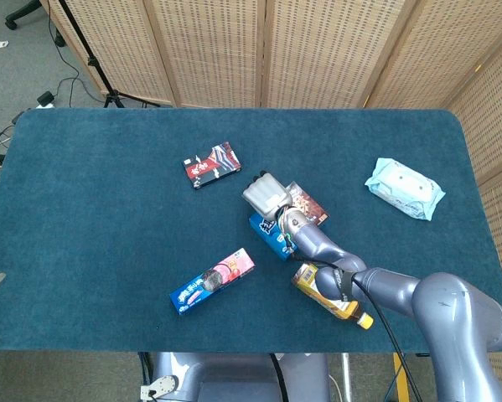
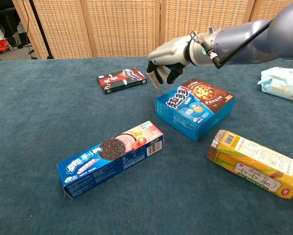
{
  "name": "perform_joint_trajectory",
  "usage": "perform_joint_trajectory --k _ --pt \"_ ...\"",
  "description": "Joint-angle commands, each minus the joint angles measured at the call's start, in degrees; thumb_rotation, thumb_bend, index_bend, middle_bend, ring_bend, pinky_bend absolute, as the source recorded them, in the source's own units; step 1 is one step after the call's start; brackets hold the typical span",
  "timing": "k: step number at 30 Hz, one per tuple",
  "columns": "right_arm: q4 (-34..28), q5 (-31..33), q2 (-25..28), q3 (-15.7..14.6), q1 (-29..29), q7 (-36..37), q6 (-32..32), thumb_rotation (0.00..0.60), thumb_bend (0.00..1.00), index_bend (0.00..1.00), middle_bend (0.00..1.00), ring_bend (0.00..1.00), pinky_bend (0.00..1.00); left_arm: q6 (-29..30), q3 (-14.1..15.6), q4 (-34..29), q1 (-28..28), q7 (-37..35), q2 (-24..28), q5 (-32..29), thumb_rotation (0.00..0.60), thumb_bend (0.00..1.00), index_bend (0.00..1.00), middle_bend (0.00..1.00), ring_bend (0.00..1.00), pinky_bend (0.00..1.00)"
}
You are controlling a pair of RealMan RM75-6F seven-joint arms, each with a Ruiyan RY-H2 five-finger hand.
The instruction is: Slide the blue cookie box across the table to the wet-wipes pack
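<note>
The blue cookie box [image 2: 195, 110] lies flat near the table's middle, its brown cookie picture facing up; in the head view the box [image 1: 307, 206] is partly hidden under my right forearm. My right hand [image 2: 168, 59] hovers just above the box's far left corner, fingers bent downward and holding nothing; from the head camera the hand [image 1: 266, 194] sits at the box's upper left. The pale blue wet-wipes pack [image 1: 404, 188] lies far off at the right edge, also seen as the pack [image 2: 283, 83] in the chest view. My left hand is out of sight but for a tip at the left edge of the head view.
A yellow corn-drink carton [image 2: 256, 162] lies just in front of the box on the right. A long blue sandwich-cookie box [image 2: 109, 157] lies front left. A small red-and-black box [image 2: 122, 80] sits behind on the left. Wicker screens stand behind the table.
</note>
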Motion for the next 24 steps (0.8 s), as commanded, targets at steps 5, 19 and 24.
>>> perform_joint_trajectory --k 5,19,24 --pt "-13.07 -25.77 9.18 -2.06 -6.01 8.51 8.93 0.6 1.0 0.44 0.37 0.23 0.22 -0.6 0.09 -0.06 -0.38 0.75 -0.25 -0.21 0.6 0.0 0.0 0.0 0.0 0.0" --pt "-12.56 -56.56 9.52 -11.15 -7.8 19.72 18.49 0.6 1.0 0.44 0.37 0.22 0.22 0.17 0.07 -0.5 -0.07 0.69 -0.18 0.31 0.6 0.0 0.0 0.0 0.0 0.0" --pt "-8.93 -58.04 6.55 -10.61 -7.14 18.34 16.88 0.6 1.0 0.44 0.37 0.22 0.22 0.26 0.18 -0.61 0.06 0.5 -0.11 0.62 0.6 0.0 0.0 0.0 0.0 0.0"
